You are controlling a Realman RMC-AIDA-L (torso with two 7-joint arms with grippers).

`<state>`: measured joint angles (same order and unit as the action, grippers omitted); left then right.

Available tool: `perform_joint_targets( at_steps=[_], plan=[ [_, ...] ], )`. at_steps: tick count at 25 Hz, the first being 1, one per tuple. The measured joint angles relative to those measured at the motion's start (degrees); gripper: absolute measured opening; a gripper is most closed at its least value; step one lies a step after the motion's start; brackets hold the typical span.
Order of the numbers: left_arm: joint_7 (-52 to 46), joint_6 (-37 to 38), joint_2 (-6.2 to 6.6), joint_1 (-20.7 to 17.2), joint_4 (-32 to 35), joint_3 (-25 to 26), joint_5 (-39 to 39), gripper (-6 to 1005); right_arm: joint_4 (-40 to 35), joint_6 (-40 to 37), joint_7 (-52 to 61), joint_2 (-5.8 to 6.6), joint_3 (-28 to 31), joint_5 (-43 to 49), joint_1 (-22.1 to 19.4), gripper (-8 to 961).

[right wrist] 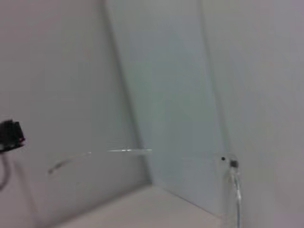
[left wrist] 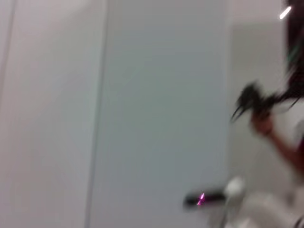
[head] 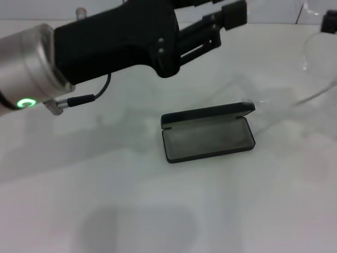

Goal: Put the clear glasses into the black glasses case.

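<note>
1. The white table (head: 158,211) fills most of the head view and carries the case near its middle.

2. The left arm (head: 31,68) reaches in from the left side of the head view, a silver cuff with a green ring light followed by a black body. It is raised above the table, beyond and to the left of the case.

3. The left gripper (head: 234,13) points toward the far right, high over the table and well apart from the case. Its jaws hold nothing; whether they stand wide or narrow cannot be told from here. The left wrist view shows pale walls and a blurred figure in the distance.

4. The black glasses case (head: 208,138) lies flat on the table with its lid open and tipped back along the far edge. The grey lining faces up and nothing lies inside.

5. The clear glasses (head: 316,79) hang in the air at the far right edge of the head view, above and to the right of the case, not touching it. In the right wrist view one clear arm (right wrist: 102,153) stretches out in front of pale walls, and a hinge shows by the other arm.

6. The right gripper (head: 329,22) shows only as a dark piece at the upper right edge, just above the glasses. Its jaws stand nearly closed.
</note>
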<state>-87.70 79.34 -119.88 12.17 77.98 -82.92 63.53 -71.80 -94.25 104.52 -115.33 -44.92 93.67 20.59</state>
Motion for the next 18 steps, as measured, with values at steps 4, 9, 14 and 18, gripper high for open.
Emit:
perform_joint_targets(
  at_steps=[4,9,14,18],
  plan=[
    [4.32,7.72,0.03,2.61,-5.49,0.28,-6.52,314,10.88,-5.0,-7.93,0.02,-0.21,-3.54,2.8,101],
    [4.61,12.02,0.13,4.71,-7.92,0.47,-7.92,214,20.11,-6.8,-13.02,0.06,-2.0,-3.35,7.23,101],
    [4.64,12.27,0.15,5.19,-8.47,0.46,-7.85,138,22.73,-7.24,-16.39,0.29,-7.85,-3.04,8.51,101],
    [4.56,12.33,0.27,6.15,-9.96,0.49,-7.67,108,22.55,-7.51,-17.76,0.22,-11.29,-2.35,8.55,101]
  ],
)
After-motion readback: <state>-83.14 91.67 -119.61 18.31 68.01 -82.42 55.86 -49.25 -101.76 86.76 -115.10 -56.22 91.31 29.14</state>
